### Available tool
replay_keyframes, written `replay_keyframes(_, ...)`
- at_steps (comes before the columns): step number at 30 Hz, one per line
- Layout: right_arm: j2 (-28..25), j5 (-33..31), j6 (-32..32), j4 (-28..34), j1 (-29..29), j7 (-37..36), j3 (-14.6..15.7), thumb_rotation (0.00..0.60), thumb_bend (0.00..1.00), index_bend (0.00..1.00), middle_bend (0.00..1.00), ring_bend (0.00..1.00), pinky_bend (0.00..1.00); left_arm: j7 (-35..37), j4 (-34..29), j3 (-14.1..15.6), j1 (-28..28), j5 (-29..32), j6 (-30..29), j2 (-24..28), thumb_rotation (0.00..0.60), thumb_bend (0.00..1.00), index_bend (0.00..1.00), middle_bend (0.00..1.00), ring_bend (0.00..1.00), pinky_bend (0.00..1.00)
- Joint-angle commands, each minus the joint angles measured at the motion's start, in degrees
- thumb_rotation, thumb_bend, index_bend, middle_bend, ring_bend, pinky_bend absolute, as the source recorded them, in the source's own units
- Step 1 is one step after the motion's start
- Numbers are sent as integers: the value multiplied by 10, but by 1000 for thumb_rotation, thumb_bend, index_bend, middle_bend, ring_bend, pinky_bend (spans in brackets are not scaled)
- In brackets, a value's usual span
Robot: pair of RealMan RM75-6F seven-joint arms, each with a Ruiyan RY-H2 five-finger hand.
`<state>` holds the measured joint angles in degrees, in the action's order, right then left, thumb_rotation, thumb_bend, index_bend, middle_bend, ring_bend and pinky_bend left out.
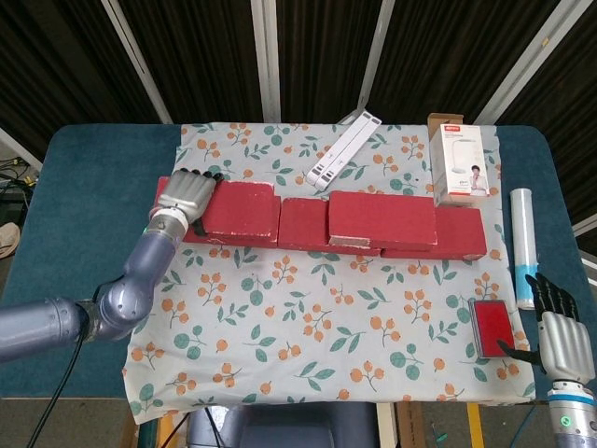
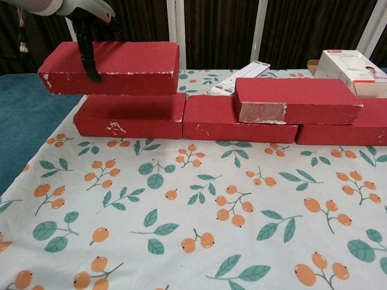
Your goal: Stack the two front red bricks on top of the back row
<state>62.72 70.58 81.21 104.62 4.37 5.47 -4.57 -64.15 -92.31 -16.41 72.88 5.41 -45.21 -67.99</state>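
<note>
While the left robot hand [image 2: 84,15] clamps the raised red brick [image 2: 115,66] at its left end above the back row [image 1: 373,224], we judge it rigid, heavy and gritty.
</note>
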Motion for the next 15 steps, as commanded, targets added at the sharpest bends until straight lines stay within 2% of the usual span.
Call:
replay_keyframes(1, 5, -13, -2, -4, 2, 11, -6, 600, 33, 0, 0, 0, 0, -6, 106, 7, 40, 44, 88, -22, 600, 0, 296, 339, 301, 323)
replay_keyframes(9, 18, -34, -7, -6, 7, 34, -14, 600, 32, 0, 0, 0, 0, 27, 255, 38, 63, 23, 197, -91, 600, 0, 296, 337, 295, 314)
replay_keyframes(15, 25, -48, -12, -10, 11, 50, -17, 600, 32, 0, 0, 0, 0, 63, 320, 69, 79, 5, 250, -129, 600, 0, 299, 336, 295, 312)
